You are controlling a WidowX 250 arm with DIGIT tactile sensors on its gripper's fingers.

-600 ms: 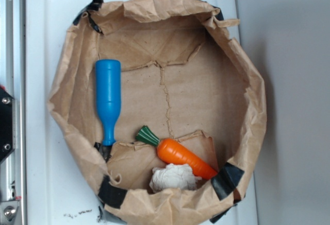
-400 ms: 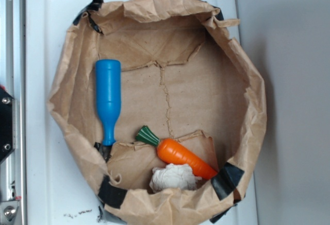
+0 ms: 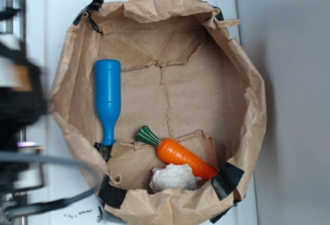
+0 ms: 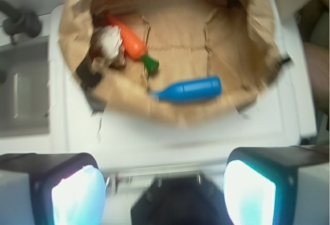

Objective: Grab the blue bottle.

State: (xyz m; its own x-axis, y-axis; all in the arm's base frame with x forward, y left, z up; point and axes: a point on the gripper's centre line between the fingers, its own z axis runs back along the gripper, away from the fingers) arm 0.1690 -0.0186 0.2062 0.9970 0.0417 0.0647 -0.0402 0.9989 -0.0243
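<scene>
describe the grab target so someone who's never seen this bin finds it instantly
Look inside the crumpled brown paper bin on the white tray. The blue bottle lies flat along one wall, apart from the orange carrot and white ball. It is the only blue item, with a narrow neck.

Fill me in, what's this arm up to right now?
It is going for the blue bottle, which lies on its side in the paper-lined bin beside a toy carrot and a white crumpled lump. The tool is open and empty, outside the bin's rim, with the bottle ahead of it. Nothing is grasped yet.
</scene>
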